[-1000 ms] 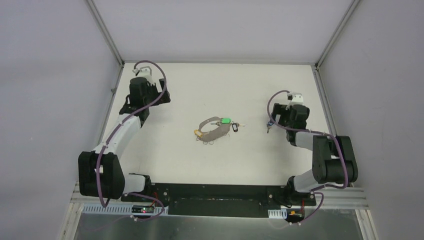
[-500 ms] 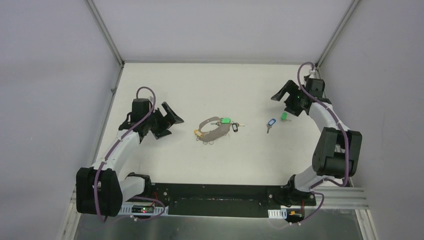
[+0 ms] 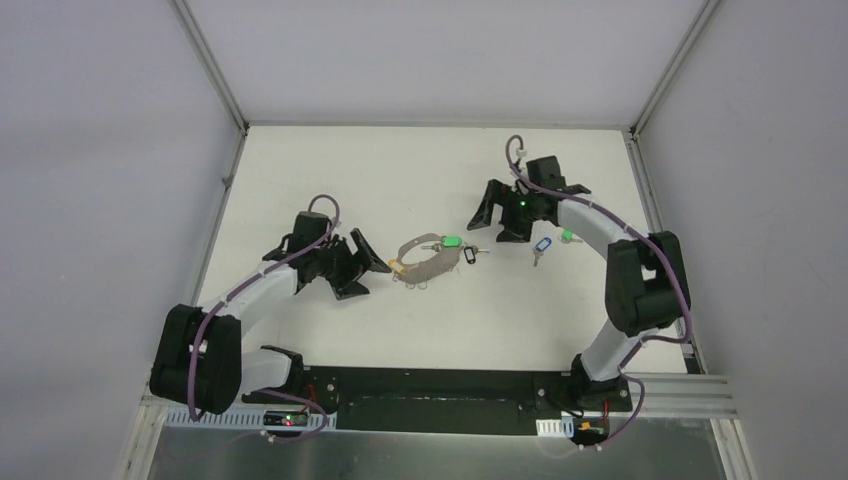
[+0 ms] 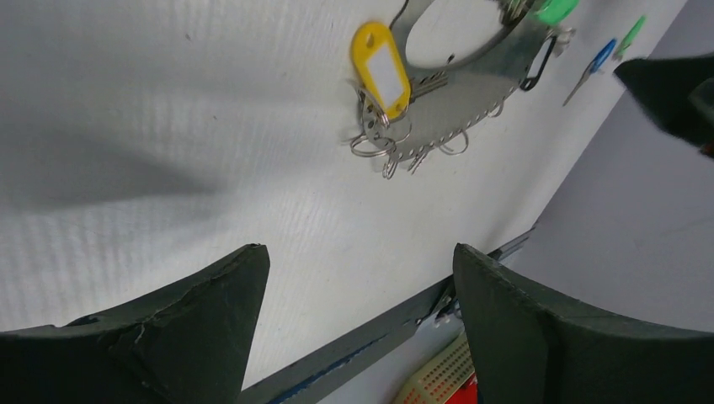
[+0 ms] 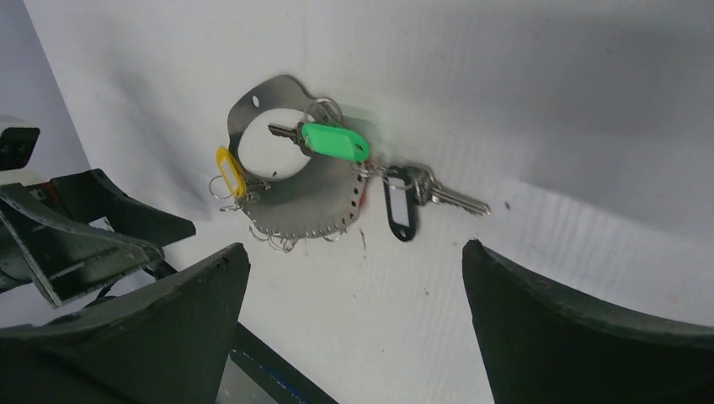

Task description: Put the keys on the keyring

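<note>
White table (image 3: 330, 170) w/ grey walls (image 3: 100, 150), black base plate (image 3: 440, 385), poss. metal.

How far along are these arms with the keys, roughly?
Partly done: the yellow-tagged key, green-tagged key and black-tagged key look attached to the keyring. Nothing is in hand; the left gripper and right gripper flank it, open and empty. Left to do: the loose blue-tagged key and loose green-tagged key lying on the table.

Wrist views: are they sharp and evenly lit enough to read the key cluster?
Left wrist: keyring sharp but cropped at the top edge, a broad soft shadow on the table. Right wrist: keyring centred, crisp, no glare; green-tagged key clear. Top external: even light, keyring tiny.
</note>
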`<state>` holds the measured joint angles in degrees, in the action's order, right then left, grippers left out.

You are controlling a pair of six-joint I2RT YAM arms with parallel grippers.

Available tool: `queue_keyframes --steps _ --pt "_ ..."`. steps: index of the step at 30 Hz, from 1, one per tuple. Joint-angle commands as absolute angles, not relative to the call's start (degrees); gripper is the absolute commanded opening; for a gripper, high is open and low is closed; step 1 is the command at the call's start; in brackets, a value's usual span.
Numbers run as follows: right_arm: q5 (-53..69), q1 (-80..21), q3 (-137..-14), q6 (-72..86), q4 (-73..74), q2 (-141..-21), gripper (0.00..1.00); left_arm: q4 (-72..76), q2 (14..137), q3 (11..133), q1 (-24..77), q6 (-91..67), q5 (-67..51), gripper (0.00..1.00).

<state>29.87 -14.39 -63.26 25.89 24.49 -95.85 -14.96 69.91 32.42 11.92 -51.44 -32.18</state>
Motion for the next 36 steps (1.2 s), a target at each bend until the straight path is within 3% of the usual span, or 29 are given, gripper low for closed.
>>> queue_keyframes --steps 1,8,13,24,30,36 --pt "25.13 -19.4 -74.29 20.35 29.12 -102.66 1.0 -12.55 72.07 33.86 18.37 -54.53 -27.86 0.82" --pt "22.93 -24.6 -88.94 14.67 36.97 -117.84 0.98 -9.89 72.56 32.61 21.76 -56.25 -26.06 0.83" --pt "28.09 -26.7 -92.35 13.11 39.88 -122.75 0.87 -9.21 68.44 30.0 22.15 -56.35 -25.0 0.83" --pt "41.1 -28.32 -68.79 22.01 28.64 -108.8 0.73 -9.05 63.49 25.5 22.15 -55.73 -23.39 0.82" --pt "47.17 -30.59 -54.07 35.34 14.12 -100.6 0.75 -9.81 64.54 26.12 22.15 -53.54 -25.3 0.79" --pt "48.48 -31.58 -47.64 41.76 7.66 -95.39 0.77 -10.13 63.25 24.69 22.15 -53.16 -25.68 0.75"
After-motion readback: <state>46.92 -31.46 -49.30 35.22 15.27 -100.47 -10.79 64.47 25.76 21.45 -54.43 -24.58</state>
